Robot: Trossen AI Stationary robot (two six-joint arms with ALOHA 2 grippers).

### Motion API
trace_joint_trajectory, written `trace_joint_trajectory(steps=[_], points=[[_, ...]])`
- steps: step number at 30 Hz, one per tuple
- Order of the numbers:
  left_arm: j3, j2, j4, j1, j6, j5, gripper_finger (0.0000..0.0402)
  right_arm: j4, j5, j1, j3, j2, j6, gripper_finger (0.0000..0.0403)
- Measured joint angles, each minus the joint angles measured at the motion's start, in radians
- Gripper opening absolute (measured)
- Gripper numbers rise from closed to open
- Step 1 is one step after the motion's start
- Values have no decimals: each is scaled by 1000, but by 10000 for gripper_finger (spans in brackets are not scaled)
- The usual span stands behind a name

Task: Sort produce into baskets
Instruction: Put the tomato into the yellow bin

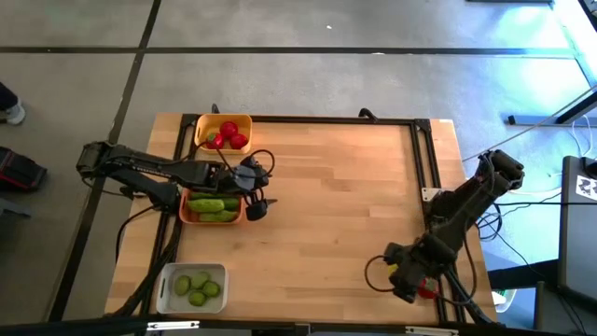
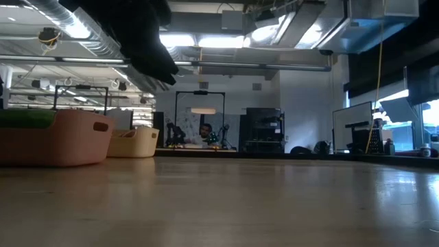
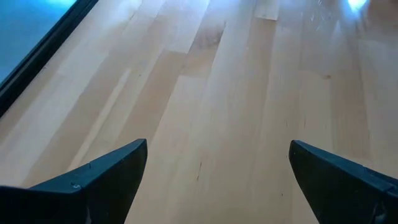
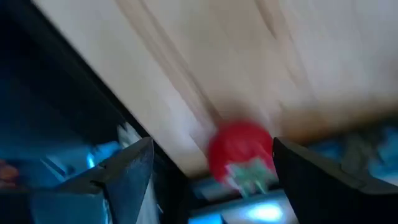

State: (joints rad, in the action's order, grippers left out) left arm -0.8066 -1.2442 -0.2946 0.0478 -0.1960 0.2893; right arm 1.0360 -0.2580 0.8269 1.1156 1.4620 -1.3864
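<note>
1. The right pincer (image 1: pixel 408 280) sits at the lower right of the overhead frame, at the surface (image 1: pixel 326 205) edge, jaws open.
2. A red tomato (image 4: pixel 240 151) lies between its fingers at that edge, not gripped.
3. The left pincer (image 1: pixel 259 191) hangs open beside the orange basket (image 1: pixel 184 213) of cucumbers (image 1: pixel 213 203), centre left.

red tomatoes (image 1: pixel 229 135) – yellow basket (image 1: pixel 244 122)

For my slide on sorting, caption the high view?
Round red tomatoes, long green cucumbers and pale limes sorted in plastic baskets; the right arm is moving.
</note>
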Motion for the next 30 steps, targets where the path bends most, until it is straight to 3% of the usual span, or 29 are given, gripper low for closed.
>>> trace_joint_trajectory(steps=[3,20,30], points=[[0,0,0,-4,0,0,389,66,-53,43,0,0,-20,319],[0,0,-2,0,6,0,389,-55,3,234,-109,1,-52,319],[0,0,-4,-1,4,0,389,-101,-46,268,-151,106,7,319]])
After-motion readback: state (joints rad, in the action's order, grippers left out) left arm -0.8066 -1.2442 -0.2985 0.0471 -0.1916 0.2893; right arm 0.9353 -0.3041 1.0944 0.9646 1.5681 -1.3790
